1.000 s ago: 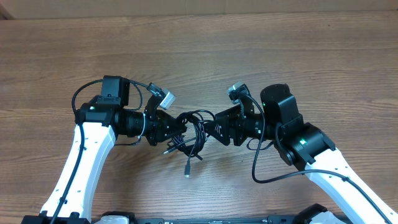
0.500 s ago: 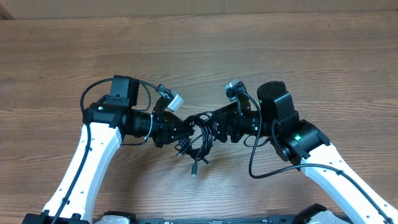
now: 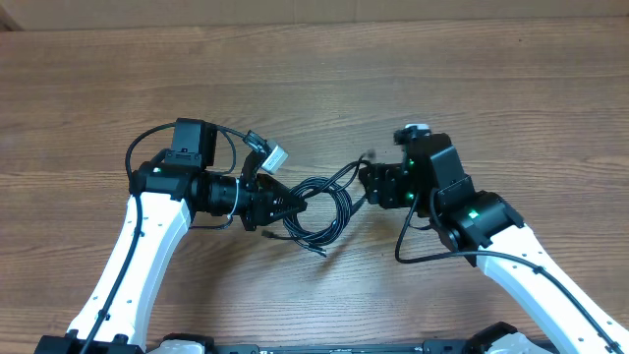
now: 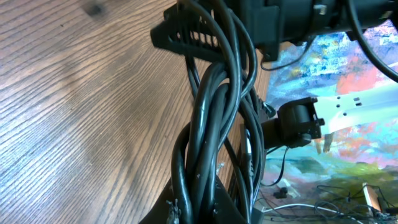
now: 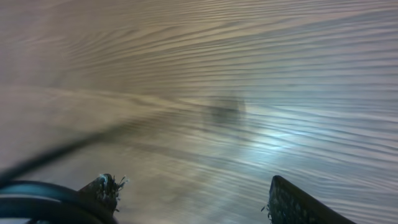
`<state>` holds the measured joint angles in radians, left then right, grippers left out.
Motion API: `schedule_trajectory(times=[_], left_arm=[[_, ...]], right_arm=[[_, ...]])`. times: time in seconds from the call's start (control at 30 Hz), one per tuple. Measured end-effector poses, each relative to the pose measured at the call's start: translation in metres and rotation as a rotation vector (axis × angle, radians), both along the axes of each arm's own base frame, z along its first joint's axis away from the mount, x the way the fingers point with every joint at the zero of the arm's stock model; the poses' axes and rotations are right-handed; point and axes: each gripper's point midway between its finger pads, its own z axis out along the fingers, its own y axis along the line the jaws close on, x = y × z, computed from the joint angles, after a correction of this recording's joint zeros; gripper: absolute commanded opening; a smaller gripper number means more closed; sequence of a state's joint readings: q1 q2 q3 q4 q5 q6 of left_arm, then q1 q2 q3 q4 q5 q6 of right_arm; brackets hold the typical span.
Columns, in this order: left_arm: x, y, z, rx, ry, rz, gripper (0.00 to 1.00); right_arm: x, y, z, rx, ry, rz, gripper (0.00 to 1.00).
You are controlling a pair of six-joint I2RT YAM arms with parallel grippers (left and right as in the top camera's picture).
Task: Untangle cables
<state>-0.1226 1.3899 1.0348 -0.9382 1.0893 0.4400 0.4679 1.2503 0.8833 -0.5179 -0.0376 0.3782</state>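
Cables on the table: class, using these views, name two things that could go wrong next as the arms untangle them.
1. The left claw clamps several strands of the cables together, as the left wrist view shows. Pulling may tighten the tangle instead of freeing one cord.
2. The right claw looks open with nothing between its fingers, and a strand lies beside one of them. Closing there could miss it or snag it.

Black cables (image 4: 214, 106), brown wood-grain table (image 3: 442, 79), white-and-black arms (image 3: 128, 265), small green lights (image 3: 475, 212)
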Motion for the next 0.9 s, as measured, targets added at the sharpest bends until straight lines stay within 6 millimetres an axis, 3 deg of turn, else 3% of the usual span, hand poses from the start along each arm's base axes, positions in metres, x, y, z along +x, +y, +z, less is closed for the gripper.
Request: schedule_trajectory(times=[0.17, 0.33, 0.67, 0.9], left_arm=[[0.003, 0.0, 0.0, 0.0, -0.02, 0.001, 0.04], [0.007, 0.005, -0.008, 0.056, -0.033, 0.018, 0.04], [0.021, 0.019, -0.027, 0.199, -0.079, 0.066, 0.04], [0.039, 0.048, -0.052, 0.429, -0.128, 0.149, 0.04]], right_arm=[[0.006, -0.029, -0.007, -0.058, 0.016, -0.11, 0.83], [0.006, -0.042, -0.013, -0.09, 0.04, -0.16, 0.93], [0.007, -0.036, -0.01, -0.032, 0.049, -0.177, 1.0], [0.001, -0.03, -0.013, -0.002, 0.082, -0.162, 1.0]])
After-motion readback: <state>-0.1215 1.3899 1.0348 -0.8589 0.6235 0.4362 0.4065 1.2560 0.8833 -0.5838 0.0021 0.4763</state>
